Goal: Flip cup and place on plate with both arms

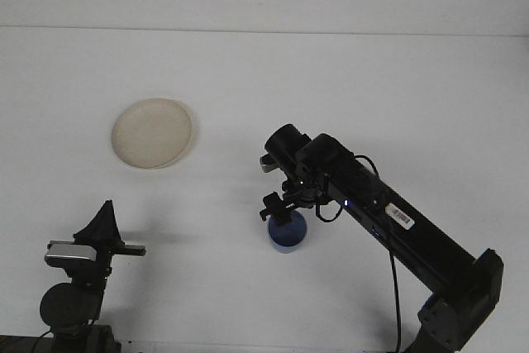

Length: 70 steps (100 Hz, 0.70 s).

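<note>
A small blue cup [288,236] stands on the white table just right of centre, near the front. My right gripper [281,207] hangs directly over the cup's top, touching or almost touching its rim, and the wrist hides the rim's far side. Whether it holds the cup cannot be made out. A round cream plate [152,132] lies flat at the left, well away from the cup and with nothing on it. My left gripper [107,219] rests at the front left corner, pointing level toward the back, far from both cup and plate.
The right arm [405,229] runs diagonally from the front right corner toward the cup. The table's far edge [264,31] crosses the top of the view. White tabletop lies between cup and plate.
</note>
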{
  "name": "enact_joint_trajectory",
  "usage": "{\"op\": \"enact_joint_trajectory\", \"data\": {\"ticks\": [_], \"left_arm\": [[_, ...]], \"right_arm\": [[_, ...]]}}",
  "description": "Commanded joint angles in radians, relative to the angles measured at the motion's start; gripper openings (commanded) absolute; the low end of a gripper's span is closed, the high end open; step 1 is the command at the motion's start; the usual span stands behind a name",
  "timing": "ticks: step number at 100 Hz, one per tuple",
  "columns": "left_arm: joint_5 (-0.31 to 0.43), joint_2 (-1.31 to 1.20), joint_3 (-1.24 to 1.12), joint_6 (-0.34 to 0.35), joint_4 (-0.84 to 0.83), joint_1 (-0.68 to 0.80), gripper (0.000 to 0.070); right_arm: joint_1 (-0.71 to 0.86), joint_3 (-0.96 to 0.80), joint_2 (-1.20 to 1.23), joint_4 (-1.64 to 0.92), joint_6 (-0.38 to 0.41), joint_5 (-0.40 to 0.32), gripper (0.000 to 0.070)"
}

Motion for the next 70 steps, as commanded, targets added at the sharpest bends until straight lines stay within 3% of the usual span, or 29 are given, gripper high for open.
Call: {"op": "enact_joint_trajectory", "data": {"ticks": [1, 49, 70], "left_arm": [[-0.005, -0.002, -0.019, -0.005, 0.012, 0.0, 0.0012], [-0.005, -0.002, -0.019, -0.005, 0.012, 0.0, 0.0012], [-0.005, -0.002, -0.019, -0.005, 0.012, 0.0, 0.0012]], "right_arm": [[-0.009, 0.033, -0.017, -0.027, -0.055, 0.0, 0.0456], [-0.366, 0.016, -0.307, -0.028, -0.239, 0.061, 0.0456], [-0.542, -0.16, -0.523, 0.116, -0.269, 0.06, 0.0456]]}}
